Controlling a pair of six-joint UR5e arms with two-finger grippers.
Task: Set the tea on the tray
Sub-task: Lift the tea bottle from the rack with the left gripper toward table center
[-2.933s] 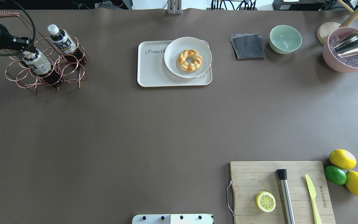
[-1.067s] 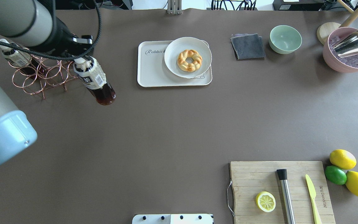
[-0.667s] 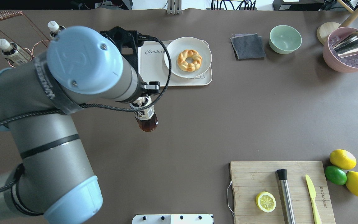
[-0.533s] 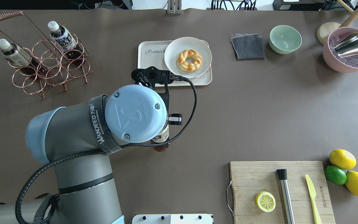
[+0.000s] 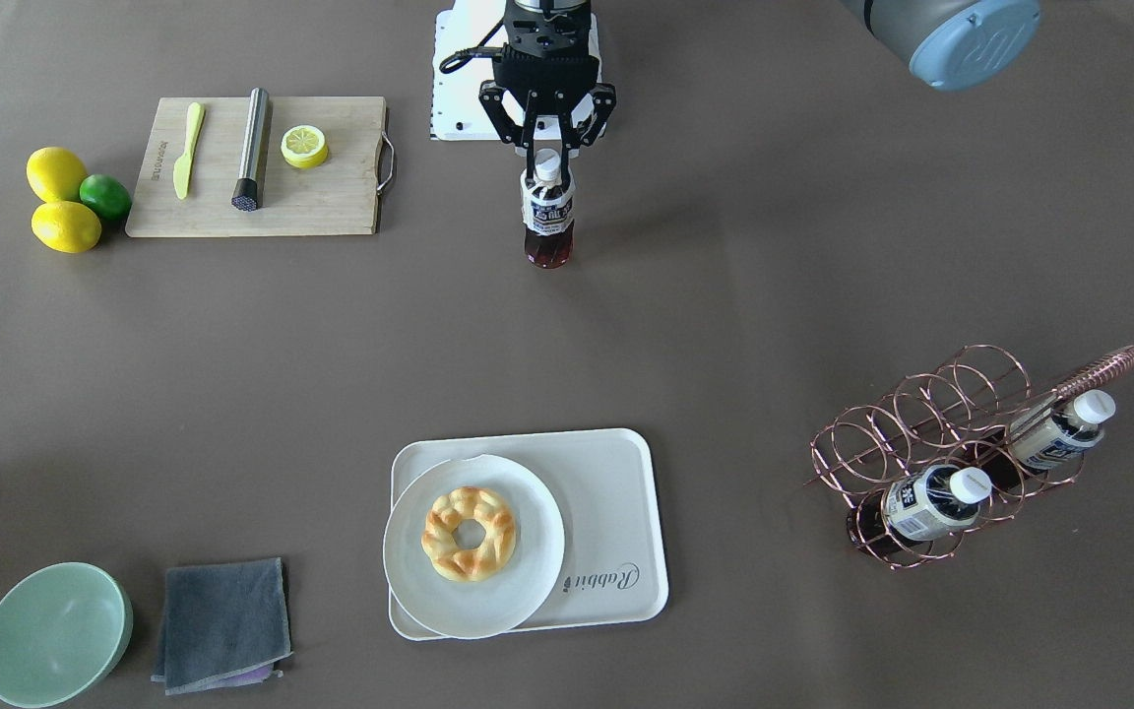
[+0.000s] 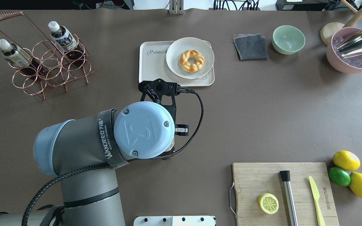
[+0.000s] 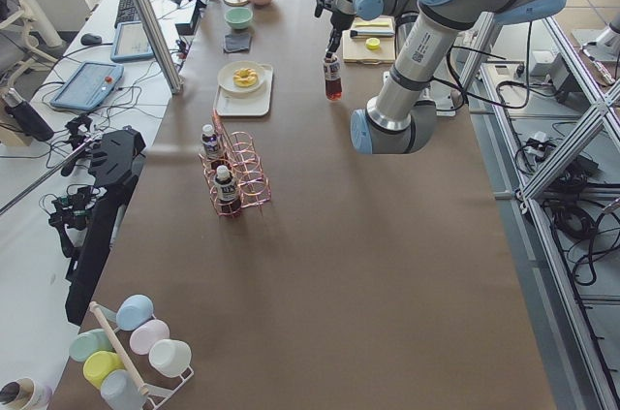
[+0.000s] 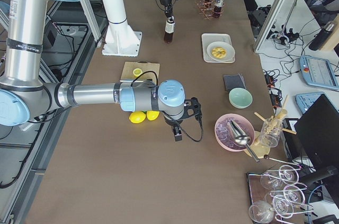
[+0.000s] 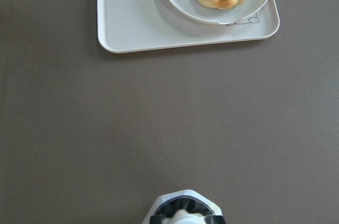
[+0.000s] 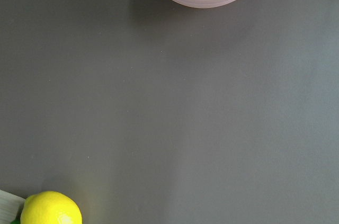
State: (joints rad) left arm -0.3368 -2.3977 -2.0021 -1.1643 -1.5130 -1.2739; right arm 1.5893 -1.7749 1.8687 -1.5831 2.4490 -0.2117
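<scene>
L pincer on tea; obscured overhead

You see dark brown tea with a white cap, a cream tray with dark script, a copper wire rack, a sage-green bowl.

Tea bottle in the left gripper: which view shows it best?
Exterior front-facing: the tea bottle shows whole, top to base, held at the top by the left gripper. Overhead, the arm hides nearly all of it. The left wrist view catches only its cap, shoulder and label edge. Both side views show it small and far.
</scene>
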